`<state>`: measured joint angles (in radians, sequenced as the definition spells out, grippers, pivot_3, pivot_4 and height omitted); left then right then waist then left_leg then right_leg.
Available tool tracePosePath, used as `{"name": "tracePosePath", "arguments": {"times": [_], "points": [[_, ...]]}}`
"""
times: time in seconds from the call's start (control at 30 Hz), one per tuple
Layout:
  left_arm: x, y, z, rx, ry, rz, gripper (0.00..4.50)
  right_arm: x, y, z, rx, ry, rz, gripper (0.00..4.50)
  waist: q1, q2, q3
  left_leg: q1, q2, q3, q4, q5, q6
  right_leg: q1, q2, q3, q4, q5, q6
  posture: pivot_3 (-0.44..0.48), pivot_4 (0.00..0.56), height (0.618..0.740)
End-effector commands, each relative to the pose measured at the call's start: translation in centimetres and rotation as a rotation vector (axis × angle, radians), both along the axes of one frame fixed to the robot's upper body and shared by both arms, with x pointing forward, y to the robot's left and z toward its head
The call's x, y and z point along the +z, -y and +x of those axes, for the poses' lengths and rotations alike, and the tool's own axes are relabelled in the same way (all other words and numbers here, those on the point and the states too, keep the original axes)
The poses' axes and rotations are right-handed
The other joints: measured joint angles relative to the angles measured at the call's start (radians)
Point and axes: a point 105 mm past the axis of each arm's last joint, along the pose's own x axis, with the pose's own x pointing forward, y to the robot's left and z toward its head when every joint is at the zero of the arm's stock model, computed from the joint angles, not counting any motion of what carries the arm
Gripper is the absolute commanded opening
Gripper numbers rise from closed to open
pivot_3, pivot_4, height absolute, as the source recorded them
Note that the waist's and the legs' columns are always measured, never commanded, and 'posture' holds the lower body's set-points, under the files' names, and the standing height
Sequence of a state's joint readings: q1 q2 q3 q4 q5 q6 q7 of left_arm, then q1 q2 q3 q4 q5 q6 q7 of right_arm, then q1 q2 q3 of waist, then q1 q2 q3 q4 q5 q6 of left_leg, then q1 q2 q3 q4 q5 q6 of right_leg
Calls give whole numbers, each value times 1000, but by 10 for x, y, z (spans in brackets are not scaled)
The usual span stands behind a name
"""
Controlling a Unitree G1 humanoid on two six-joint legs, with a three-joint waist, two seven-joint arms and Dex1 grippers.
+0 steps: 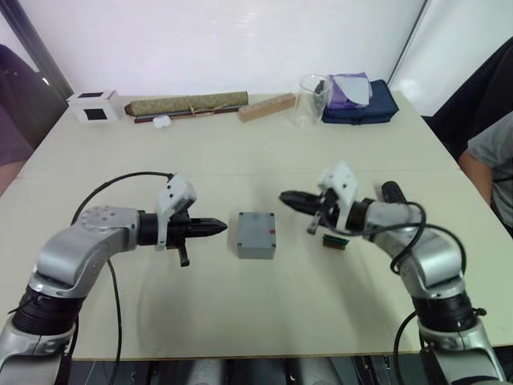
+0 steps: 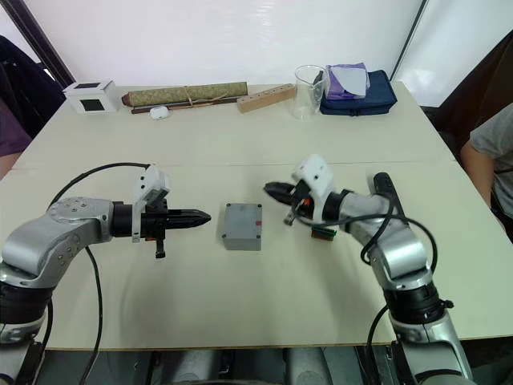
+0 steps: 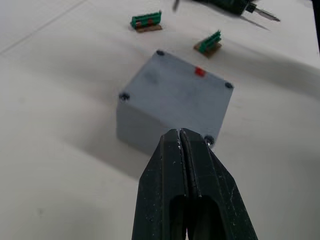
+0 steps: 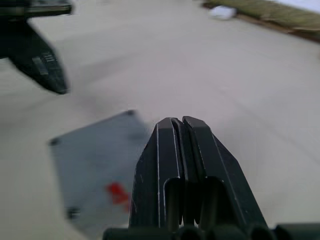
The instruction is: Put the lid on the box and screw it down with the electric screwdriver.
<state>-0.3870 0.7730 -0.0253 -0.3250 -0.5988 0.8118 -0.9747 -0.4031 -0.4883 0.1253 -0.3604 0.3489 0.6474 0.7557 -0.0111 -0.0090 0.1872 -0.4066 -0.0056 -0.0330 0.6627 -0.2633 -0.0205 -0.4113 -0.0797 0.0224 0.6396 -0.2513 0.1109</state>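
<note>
1. We see the box (image 1: 256, 235) near the middle of the table (image 1: 240, 313), well in from every edge; bare tabletop lies open all around it, widest toward the near edge.
2. Our left gripper (image 1: 216, 228) hangs just left of the box, tips pointing at it and apart from it; its two fingers are pressed together with nothing between them.
3. Our right gripper (image 1: 287, 197) hangs to the right of the box and a little farther back, also apart from it; its fingers are likewise clenched on nothing.
4. A green bit holder (image 1: 336, 241) lies on the table under our right forearm; the left wrist view shows a second green holder (image 3: 146, 21) beyond the box.
5. The electric screwdriver (image 2: 383, 186) lies on the table behind our right forearm, largely hidden by the arm; its thin metal bit (image 3: 262, 13) shows in the left wrist view.
6. Along the far edge stand a white cube (image 1: 94, 105), a long rolled mat (image 1: 188, 103), a wooden block (image 1: 267, 107), a clear beaker (image 1: 313, 99) and a dark blue pouch (image 1: 365, 106) with a purple cloth on it; what the beaker holds we cannot tell.
7. The box is square and grey; the lid (image 3: 176, 87) sits flush on top of it, with a dark spot at each corner and a small red mark (image 3: 199, 72) near its right edge.
</note>
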Motion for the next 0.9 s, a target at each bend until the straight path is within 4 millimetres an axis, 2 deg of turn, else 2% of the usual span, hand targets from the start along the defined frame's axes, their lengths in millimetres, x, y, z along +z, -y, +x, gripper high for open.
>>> {"name": "tracePosePath", "arguments": {"times": [0.03,0.53,0.9], "points": [[13,4,1,-11,63,-19,0,7,-6,-3,14,57,3,58,-1,0,0,0,0,0,0,0,0,0,0,0,0,0,0,0,150,740],[12,6,3,6,74,-23,0,-6,-3,15,-35,61,-34,58,-4,0,0,0,0,0,0,0,0,0,0,0,0,0,0,0,150,740],[13,7,5,8,78,-24,0,-14,-2,14,-37,40,-51,58,-3,0,0,0,0,0,0,0,0,0,0,0,0,0,0,0,150,740]]}}
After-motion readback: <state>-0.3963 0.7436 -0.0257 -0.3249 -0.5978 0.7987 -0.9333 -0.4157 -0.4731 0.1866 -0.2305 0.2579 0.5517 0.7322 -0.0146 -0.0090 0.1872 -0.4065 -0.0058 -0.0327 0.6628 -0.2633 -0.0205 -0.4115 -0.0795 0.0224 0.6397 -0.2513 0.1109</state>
